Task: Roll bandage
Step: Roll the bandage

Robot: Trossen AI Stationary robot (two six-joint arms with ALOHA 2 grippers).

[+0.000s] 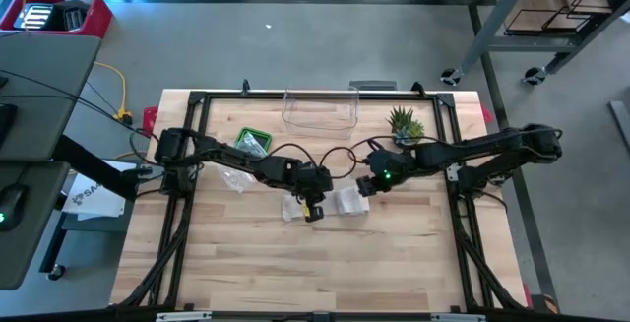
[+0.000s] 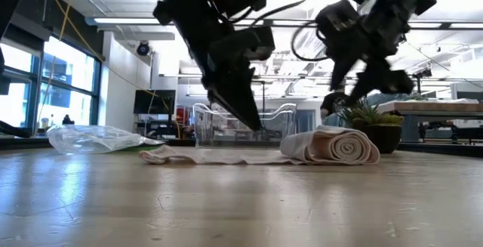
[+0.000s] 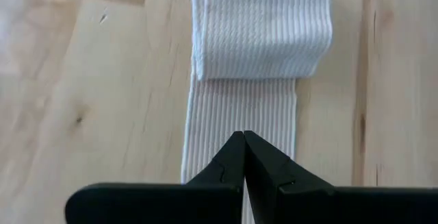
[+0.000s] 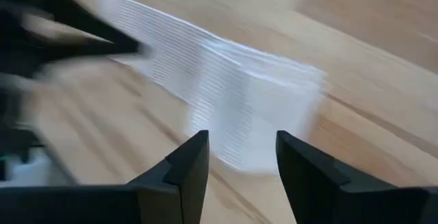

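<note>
A white ribbed bandage [image 1: 325, 204] lies on the wooden table. Its right part is wound into a roll [image 2: 339, 147] that rests on its side. Its flat tail [image 2: 196, 155] runs toward the table's left. My left gripper [image 3: 243, 138] is shut and points steeply down, just above the flat tail [image 3: 239, 107] near the roll [image 3: 263, 25]; in the low view its tip [image 2: 258, 128] stands clear of the cloth. My right gripper [image 4: 239, 157] is open and hangs above the roll [image 4: 267, 107] without touching it, as the low view [image 2: 338, 103] also shows.
A clear plastic box [image 1: 320, 108] stands at the table's far edge, with a small potted plant [image 1: 405, 125] to its right. A green tray [image 1: 251, 143] and a crumpled clear bag [image 1: 234, 177] lie to the left. Bare wood stretches toward the near edge.
</note>
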